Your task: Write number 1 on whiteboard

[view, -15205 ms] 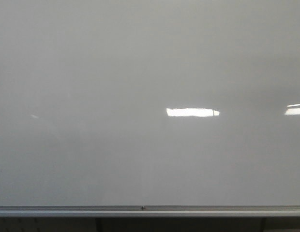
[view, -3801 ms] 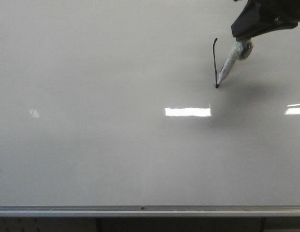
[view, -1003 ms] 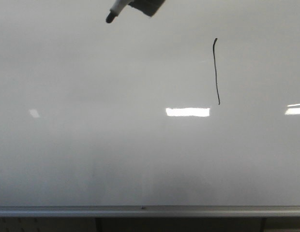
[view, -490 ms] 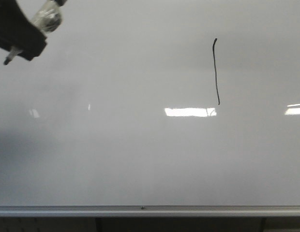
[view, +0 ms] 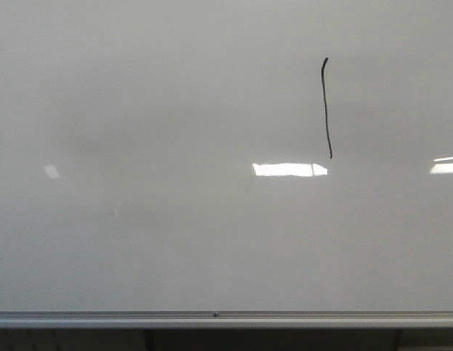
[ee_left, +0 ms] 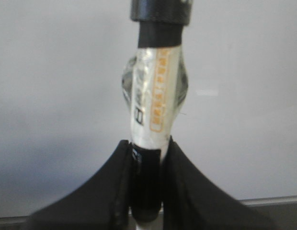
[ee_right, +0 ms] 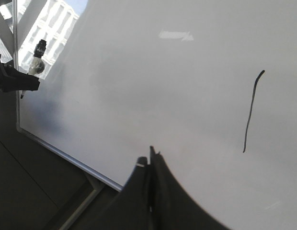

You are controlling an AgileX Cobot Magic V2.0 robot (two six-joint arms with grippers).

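The whiteboard [view: 175, 146] fills the front view, with its silver rail [view: 226, 319] along the lower edge. The number 1 [view: 326, 110] is a thin black stroke, hooked at the top, at the board's upper right. It also shows in the right wrist view [ee_right: 251, 112]. My left gripper [ee_left: 147, 146] is shut on a white-and-black marker [ee_left: 155, 96], held off the board [ee_left: 57, 86]. It is out of the front view, but shows small in front of the board's left end in the right wrist view [ee_right: 17, 80]. My right gripper [ee_right: 149, 155] is shut and empty over the board [ee_right: 153, 86].
Bright light reflections [view: 288, 170] lie just below the stroke and at the right edge [view: 446, 167]. Below the rail is dark space with a stand frame [ee_right: 81, 206]. A window with a building [ee_right: 48, 28] shows beyond the board's left edge.
The left gripper with the marker has swept left across the top of the front view and left it. The stroke is unchanged.
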